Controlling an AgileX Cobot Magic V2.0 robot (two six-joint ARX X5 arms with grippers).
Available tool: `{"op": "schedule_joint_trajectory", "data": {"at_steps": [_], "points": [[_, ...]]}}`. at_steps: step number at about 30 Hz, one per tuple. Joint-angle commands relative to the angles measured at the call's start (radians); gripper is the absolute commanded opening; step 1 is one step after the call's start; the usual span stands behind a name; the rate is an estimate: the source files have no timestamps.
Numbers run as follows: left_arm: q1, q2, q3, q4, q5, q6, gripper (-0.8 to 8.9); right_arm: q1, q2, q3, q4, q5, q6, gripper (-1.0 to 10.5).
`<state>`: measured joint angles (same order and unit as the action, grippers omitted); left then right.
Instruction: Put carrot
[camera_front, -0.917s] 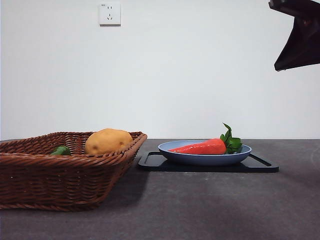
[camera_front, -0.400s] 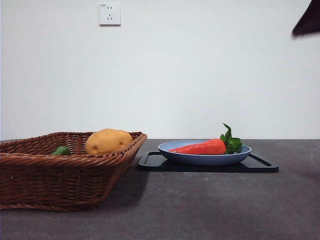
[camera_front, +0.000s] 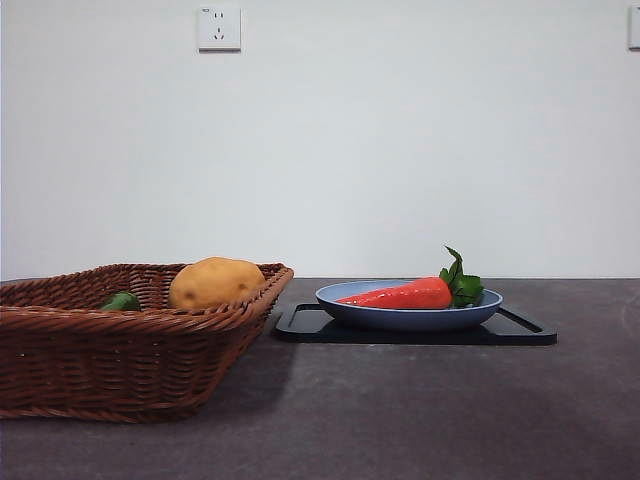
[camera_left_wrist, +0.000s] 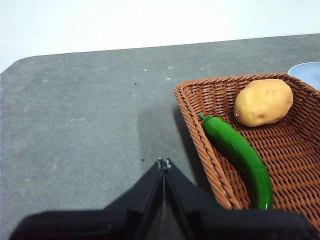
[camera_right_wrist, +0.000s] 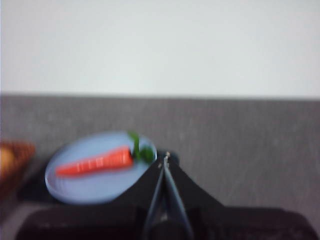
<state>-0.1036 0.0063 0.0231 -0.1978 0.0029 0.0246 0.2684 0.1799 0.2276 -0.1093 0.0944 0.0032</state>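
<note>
The red-orange carrot (camera_front: 405, 294) with green leaves lies in a blue plate (camera_front: 400, 318) on a black tray (camera_front: 520, 330), right of centre in the front view. It also shows in the blurred right wrist view (camera_right_wrist: 95, 161), lying in the plate (camera_right_wrist: 95, 187). My right gripper (camera_right_wrist: 165, 159) is shut and empty, held back from the plate. My left gripper (camera_left_wrist: 163, 163) is shut and empty, over the bare table beside the wicker basket (camera_left_wrist: 200, 130). Neither gripper shows in the front view.
The brown wicker basket (camera_front: 120, 350) stands at the left and holds a tan potato (camera_front: 215, 282) and a green vegetable (camera_front: 122, 301). In the left wrist view the potato (camera_left_wrist: 263, 102) and a long green pepper (camera_left_wrist: 240, 152) lie inside it. A wall socket (camera_front: 219, 27) is behind.
The dark arm at the top right corner of the front view has risen out of the picture. The carrot, plate and basket have not moved.
</note>
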Motion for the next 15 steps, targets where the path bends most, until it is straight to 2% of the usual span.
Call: {"op": "schedule_joint_trajectory", "data": {"at_steps": [1, 15], "points": [[0.002, -0.002, -0.01, 0.003, -0.001, -0.01, 0.08, -0.029, -0.042, -0.051, 0.019, -0.045, -0.002, 0.0], [0.002, -0.002, -0.01, 0.003, -0.001, -0.01, 0.08, -0.092, -0.174, -0.215, 0.018, -0.041, -0.001, 0.0]]}}
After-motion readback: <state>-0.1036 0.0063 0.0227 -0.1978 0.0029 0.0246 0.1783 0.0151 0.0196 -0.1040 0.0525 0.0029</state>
